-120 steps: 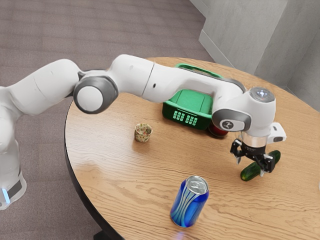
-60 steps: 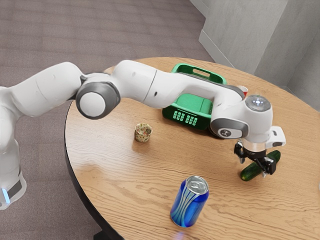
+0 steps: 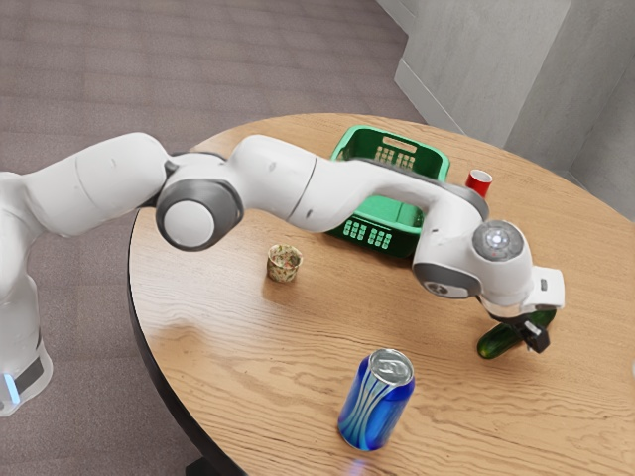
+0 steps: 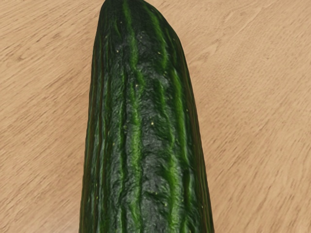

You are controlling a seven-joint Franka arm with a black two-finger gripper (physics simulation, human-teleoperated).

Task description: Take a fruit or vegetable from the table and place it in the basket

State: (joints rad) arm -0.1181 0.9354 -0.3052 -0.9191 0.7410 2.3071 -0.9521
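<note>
Low over the cucumber is my gripper, at the table's part toward the exterior view's right. The hand hides the cucumber's middle, and its near end lies on the wood. In the wrist view the dark green, ridged cucumber stretches lengthwise beneath the hand. The green basket stands farther back on the table, partly covered by the arm.
A blue can stands upright near the front of the wooden table. A small patterned cup is in front of the basket, and a red cup stands beside it. The forearm passes over the basket.
My hand has come down onto the cucumber, and the arm has sunk, uncovering more of the basket and the red cup. The cucumber lies where it was.
</note>
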